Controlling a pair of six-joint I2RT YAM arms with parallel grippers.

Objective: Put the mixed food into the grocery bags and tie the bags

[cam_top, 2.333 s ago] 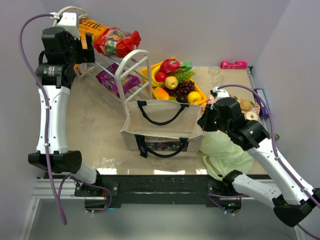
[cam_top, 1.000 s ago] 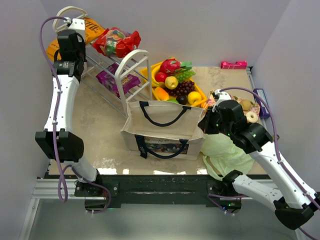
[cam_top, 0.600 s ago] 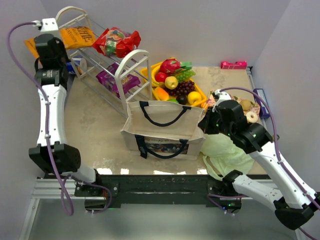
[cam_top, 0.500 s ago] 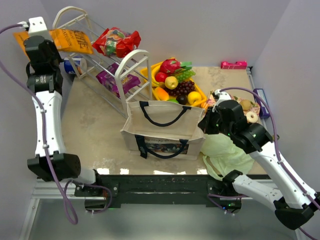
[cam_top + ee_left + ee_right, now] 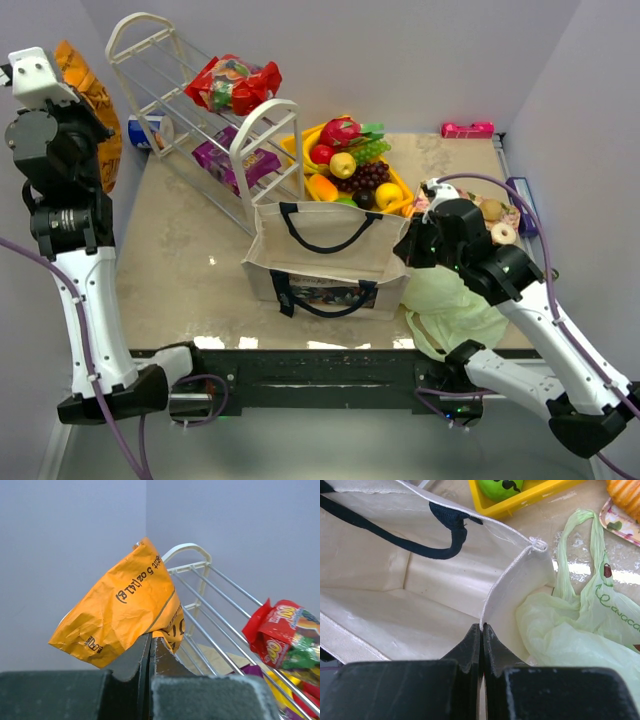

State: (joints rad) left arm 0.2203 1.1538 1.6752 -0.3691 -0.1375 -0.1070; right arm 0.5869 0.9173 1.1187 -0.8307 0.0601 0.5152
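One orange chip bag is being pinched by the left hand at far left, well apart from the tote, whose right rim the right hand is pinching. Such a thin grip is risking a mid-carry drop.

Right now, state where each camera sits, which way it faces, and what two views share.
Top external: above and behind the robot, looking down on the table; left arm and right arm show.
Left wrist: on the raised left arm, facing the wire rack and wall; left gripper shut on the orange chip bag.
Right wrist: looking down into the beige tote; right gripper shut on its rim.
Shared: top and right wrist both show the tote and pale-green plastic bag.
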